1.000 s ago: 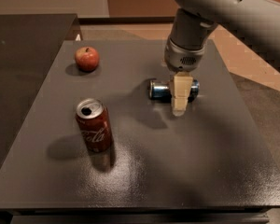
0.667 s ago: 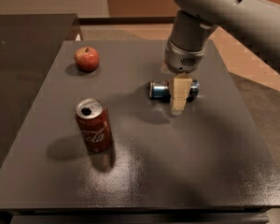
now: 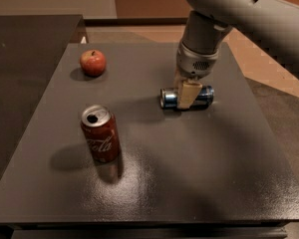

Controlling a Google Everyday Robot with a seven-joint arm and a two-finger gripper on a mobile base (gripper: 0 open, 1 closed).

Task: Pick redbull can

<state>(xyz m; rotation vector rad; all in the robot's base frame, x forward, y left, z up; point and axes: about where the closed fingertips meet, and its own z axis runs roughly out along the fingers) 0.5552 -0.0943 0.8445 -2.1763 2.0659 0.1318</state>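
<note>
Redbull can (image 3: 203,96): slim blue-silver metal cylinder, lying on its side, right of centre on the table (image 3: 199,178), a dark matte top with a faint speckled sheen.

Gripper (image 3: 187,97): beige, under a grey cylindrical wrist, down over the can's middle and crossing its near side. It is partly open, closing; we cannot tell whether it grips.

Cola can (image 3: 100,133): red, upright, lower left, well apart. Apple (image 3: 92,62): round, red, upper left. We see neither in the way.
</note>
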